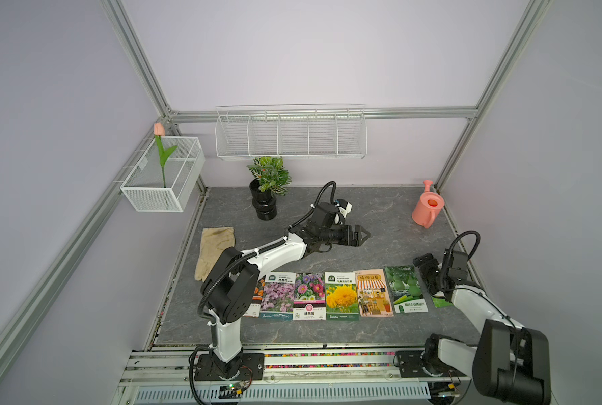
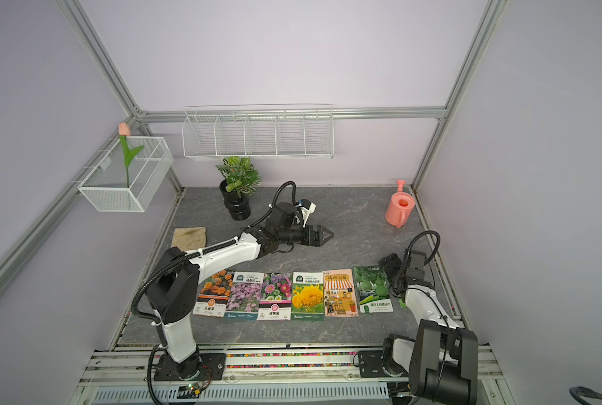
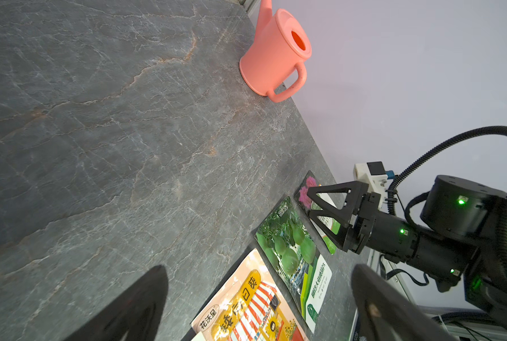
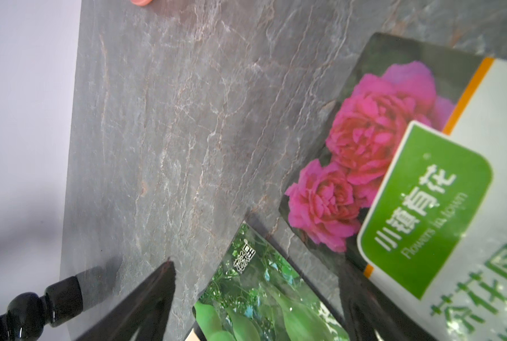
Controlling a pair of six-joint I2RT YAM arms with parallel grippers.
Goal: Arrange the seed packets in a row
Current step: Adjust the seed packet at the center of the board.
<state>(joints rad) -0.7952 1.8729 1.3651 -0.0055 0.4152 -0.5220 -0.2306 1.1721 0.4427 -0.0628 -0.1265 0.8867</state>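
The right black pincer hangs wide open, empty, above a seventh, pink-rose packet; the left pincer equally open, empty. Six glossy seed packets lie in one row.

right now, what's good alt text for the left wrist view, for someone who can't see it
The right pincer, jaws open, is poised over a pink rose seed packet on a gray stone table. Next to it lie a green gourd packet and an orange shop-drawing packet; a pink watering can stands upright beyond.

Rose pkt prob mostly hidden
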